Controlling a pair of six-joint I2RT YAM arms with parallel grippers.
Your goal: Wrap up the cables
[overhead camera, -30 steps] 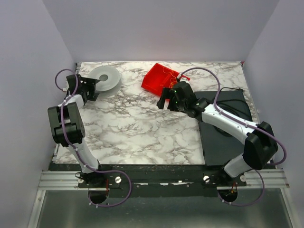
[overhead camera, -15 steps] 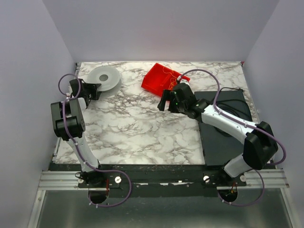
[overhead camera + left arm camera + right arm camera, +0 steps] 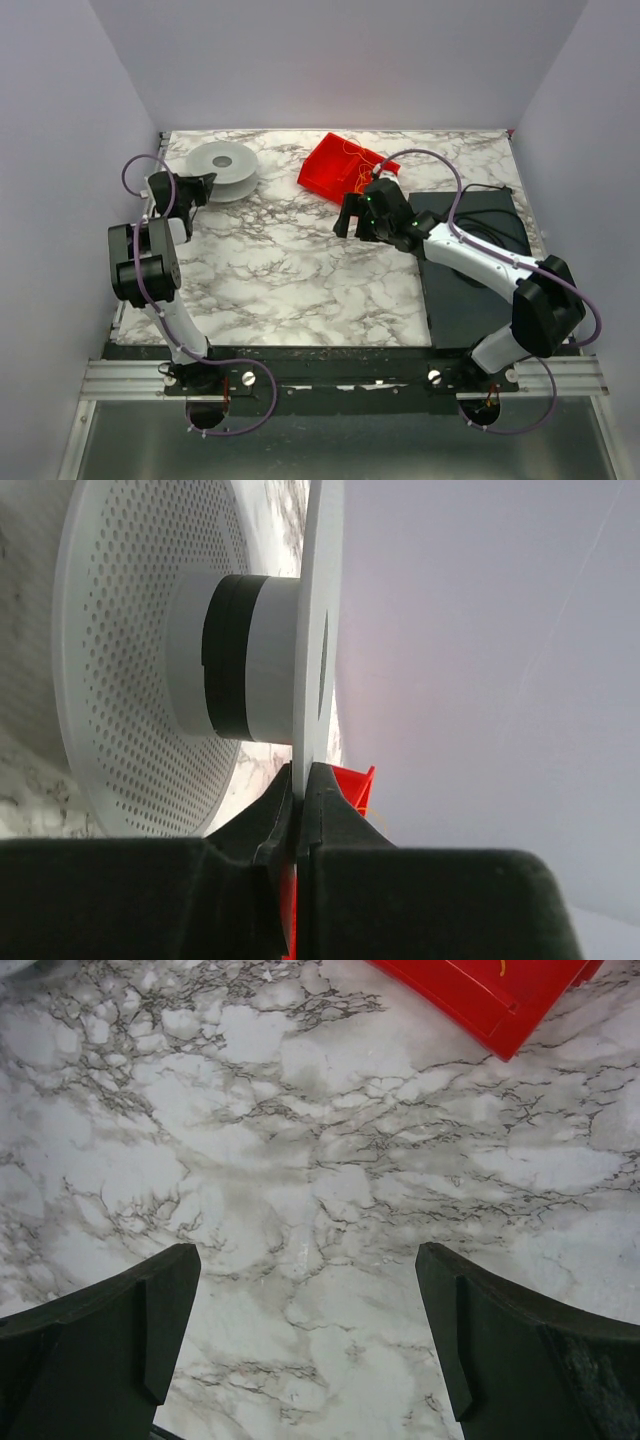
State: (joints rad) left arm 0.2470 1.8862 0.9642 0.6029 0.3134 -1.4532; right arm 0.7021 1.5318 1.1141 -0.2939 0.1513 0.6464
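Observation:
The cables (image 3: 352,157) are hair-thin yellow wires lying in a heap on the red tray (image 3: 322,170) at the back middle; a bit of yellow (image 3: 500,966) shows at the top edge of the right wrist view. A white spool (image 3: 226,168) with perforated flanges sits at the back left. My left gripper (image 3: 204,184) is shut on the thin edge of one spool flange (image 3: 318,630), just below the hub (image 3: 235,655). My right gripper (image 3: 350,214) hovers open over bare marble just in front of the tray, with nothing between its fingers (image 3: 120,1330).
A black mat (image 3: 470,290) covers the right side of the marble table (image 3: 290,270), under the right arm. The purple walls close in at the left, back and right. The red tray (image 3: 352,785) shows beyond the spool in the left wrist view.
My left gripper has closed onto the spool's flange, and the spool has shifted and levelled a little. The right arm has barely moved and stays open.

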